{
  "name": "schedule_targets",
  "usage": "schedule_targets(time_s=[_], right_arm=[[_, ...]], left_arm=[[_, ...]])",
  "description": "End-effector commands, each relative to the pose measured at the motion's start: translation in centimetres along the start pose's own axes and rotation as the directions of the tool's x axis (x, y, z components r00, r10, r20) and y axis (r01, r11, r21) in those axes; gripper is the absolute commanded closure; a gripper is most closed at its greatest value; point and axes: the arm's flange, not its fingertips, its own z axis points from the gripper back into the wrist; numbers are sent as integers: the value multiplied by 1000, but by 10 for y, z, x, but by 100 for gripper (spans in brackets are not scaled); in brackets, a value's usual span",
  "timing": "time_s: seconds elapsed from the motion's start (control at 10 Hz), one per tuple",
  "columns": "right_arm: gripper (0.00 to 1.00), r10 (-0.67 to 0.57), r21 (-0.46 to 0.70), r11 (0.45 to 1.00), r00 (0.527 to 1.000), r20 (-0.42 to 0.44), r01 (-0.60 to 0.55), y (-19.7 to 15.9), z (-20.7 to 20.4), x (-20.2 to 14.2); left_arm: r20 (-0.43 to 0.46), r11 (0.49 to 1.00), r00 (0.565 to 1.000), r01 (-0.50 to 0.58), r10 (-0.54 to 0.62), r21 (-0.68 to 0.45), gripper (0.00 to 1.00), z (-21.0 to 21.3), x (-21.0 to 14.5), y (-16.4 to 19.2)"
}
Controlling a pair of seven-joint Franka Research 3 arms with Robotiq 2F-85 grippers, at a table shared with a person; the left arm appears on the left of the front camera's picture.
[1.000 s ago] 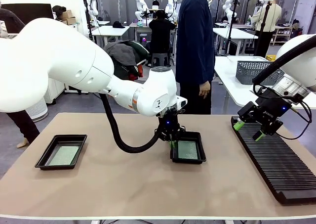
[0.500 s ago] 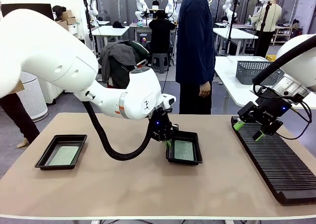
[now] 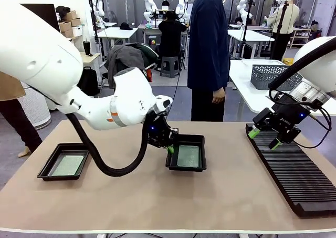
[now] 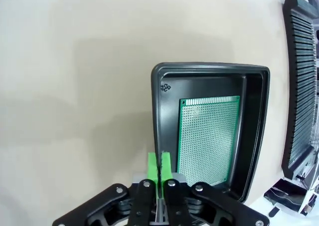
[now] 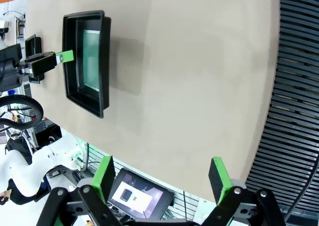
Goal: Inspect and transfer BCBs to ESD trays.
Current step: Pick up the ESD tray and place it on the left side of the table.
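Stood in a bright workshop with a grey floor, white tables behind, cardboard boxes at left, a grey basket at right.

No readable text; a small moulded emblem marks the tray.

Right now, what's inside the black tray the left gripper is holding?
One green perforated circuit board lies flat on the floor of the tray. The left gripper is shut on the tray's rim. What lies beneath the board is covered.
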Motion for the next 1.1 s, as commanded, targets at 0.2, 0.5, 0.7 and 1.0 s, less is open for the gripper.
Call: schedule_targets(time_s=[0.2, 0.5, 0.7, 1.0], right_arm=[[0, -21, -5, 1000, 1000, 16, 21, 1, -2, 3], [0, -21, -5, 1000, 1000, 16, 21, 1, -2, 3], [0, -21, -5, 1000, 1000, 16, 21, 1, -2, 3], [0, -21, -5, 1000, 1000, 16, 21, 1, -2, 3]], left_arm=[[-4, 999, 1000, 2, -2, -33, 97, 44, -28, 70], [0, 1000, 1000, -12, 12, -3, 97, 70, -41, 116], [8, 1000, 1000, -22, 22, -3, 97, 83, -50, 148], [21, 998, 998, -56, 55, 23, 97, 91, -59, 189]])
